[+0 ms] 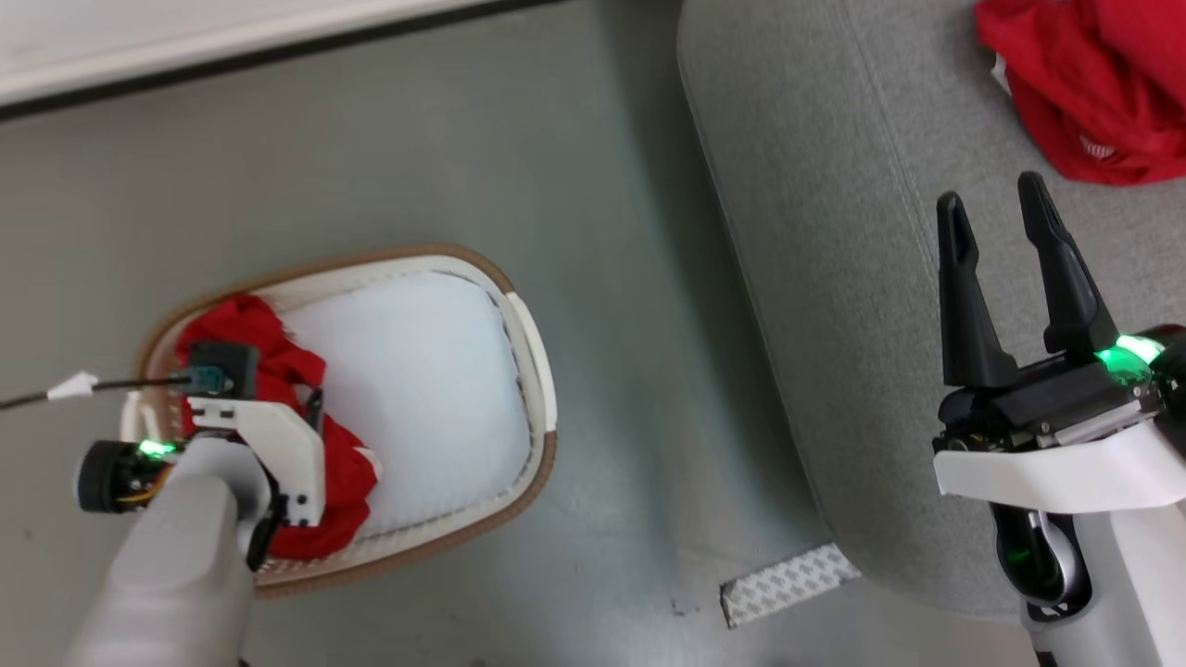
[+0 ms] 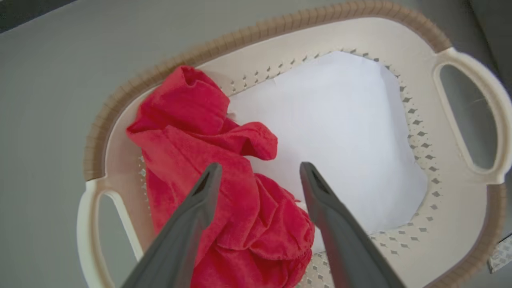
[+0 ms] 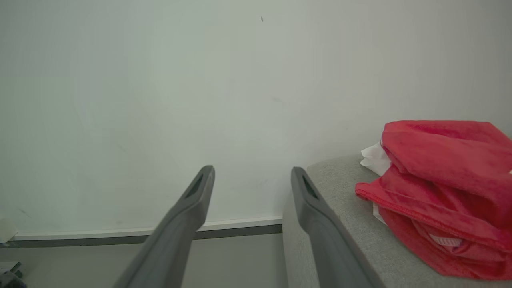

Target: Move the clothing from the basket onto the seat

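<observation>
The left arm's pale forearm [image 1: 176,556] was seen closest, low at the left of the head view, reaching down over the basket [image 1: 533,357]. The left gripper [image 2: 260,168] was held with its fingers spread wide and nothing pinched between them, poised above a crumpled red garment [image 2: 236,200]. Whether the tips touched the fabric could not be told. That garment was bunched against the end of the basket by one handle, lying on the white liner [image 2: 332,132]. The basket was set on the grey floor [image 1: 602,278], near the seat [image 1: 834,278] but apart from it. The right gripper [image 1: 991,195] was likewise spread and empty, held over the seat's cushion. A second red garment [image 1: 1093,83], with white trim and a small label showing, was heaped on the seat, apart from the right gripper's fingers. A patterned strip [image 1: 788,584] was laid on the floor at the seat's foot.
</observation>
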Robot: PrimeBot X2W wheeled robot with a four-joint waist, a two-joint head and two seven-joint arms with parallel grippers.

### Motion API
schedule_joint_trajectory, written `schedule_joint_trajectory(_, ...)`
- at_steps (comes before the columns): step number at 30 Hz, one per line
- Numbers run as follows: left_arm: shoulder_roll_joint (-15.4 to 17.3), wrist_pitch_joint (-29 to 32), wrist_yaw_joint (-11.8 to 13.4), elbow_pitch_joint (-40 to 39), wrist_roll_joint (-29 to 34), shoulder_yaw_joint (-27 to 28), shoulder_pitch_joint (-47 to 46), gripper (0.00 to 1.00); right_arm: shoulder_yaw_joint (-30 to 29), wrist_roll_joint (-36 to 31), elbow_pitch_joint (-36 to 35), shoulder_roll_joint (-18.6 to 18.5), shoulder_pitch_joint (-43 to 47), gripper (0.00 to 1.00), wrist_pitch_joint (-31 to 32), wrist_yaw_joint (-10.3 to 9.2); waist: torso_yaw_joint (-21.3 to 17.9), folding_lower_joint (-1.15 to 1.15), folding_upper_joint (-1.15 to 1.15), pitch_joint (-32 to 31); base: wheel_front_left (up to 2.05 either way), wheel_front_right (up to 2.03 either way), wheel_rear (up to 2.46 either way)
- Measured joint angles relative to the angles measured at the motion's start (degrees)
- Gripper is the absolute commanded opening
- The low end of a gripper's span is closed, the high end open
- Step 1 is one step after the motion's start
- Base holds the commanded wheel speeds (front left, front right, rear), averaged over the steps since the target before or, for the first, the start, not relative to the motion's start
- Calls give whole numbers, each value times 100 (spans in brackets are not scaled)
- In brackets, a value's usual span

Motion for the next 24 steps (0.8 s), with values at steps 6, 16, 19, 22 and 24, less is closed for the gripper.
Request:
schedule_joint_trajectory(6, 327, 345, -54, 442, 536, -567, -353, 100, -35, 1, -26, 137, -127, 100, 0, 0, -205, 0, 0, 494, 0, 0, 0)
schedule_joint_trajectory(16, 883, 815, -350, 689, 1202, -1568, -725, 100, -2, 58, -29, 357, -309, 100, 0, 0, -571, -1, 0, 1071, 0, 0, 0)
schedule_joint_trajectory(19, 915, 992, -354, 750, 1228, -1876, -782, 100, 36, 78, -21, 396, -316, 100, 0, 0, -679, -1, 0, 1221, 0, 0, 0)
schedule_joint_trajectory(22, 911, 1143, -359, 780, 1093, -2180, -815, 100, 47, 104, -19, 415, -337, 100, 0, 0, -776, -1, 0, 1357, 0, 0, 0)
schedule_joint_trajectory(24, 956, 1188, -359, 789, 987, -2338, -867, 100, 59, 104, -11, 430, -357, 100, 0, 0, -830, -1, 0, 1439, 0, 0, 0)
